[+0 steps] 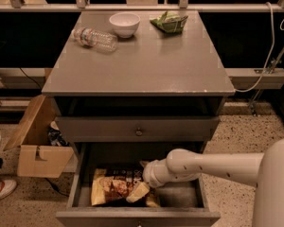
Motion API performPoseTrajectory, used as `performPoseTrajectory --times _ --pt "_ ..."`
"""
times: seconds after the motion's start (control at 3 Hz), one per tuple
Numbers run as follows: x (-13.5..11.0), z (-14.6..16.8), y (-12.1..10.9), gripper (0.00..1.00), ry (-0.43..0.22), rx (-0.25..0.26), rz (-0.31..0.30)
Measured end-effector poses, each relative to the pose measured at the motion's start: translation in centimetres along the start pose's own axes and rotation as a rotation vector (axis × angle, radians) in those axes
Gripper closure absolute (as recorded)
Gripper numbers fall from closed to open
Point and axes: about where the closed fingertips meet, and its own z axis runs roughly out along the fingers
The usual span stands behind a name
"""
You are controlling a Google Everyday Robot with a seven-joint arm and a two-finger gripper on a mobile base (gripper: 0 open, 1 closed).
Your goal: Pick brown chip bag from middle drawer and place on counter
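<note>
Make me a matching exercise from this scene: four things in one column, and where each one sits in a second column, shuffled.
Things:
1. bottle
2. bowl
3. brown chip bag
4. cardboard box

Places:
A. inside the open drawer
B. lying on its side on the counter
C. on the floor
D. standing upright on the counter

Pairs: 1-B, 2-D, 3-A, 4-C.

The gripper is down in the drawer, at the brown chip bag.

Bottle [94, 38] lying near white bowl [124, 23] and green bag [169, 22]
</note>
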Motion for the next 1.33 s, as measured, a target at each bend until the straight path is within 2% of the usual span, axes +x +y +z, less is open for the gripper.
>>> performPoseTrajectory --times 0.33,0.67,1.0,1.33 --pt "0.3 1.4 0.3 0.26 -0.015 -0.024 0.003" --pt "-0.2 0.8 1.1 0.57 -0.139 -0.082 0.006" --pt "-0.5 -1.1 1.6 0.8 -0.213 -0.094 -0.006" --pt "-1.4 -8.3 1.8 1.0 -0.339 -0.029 -0.052"
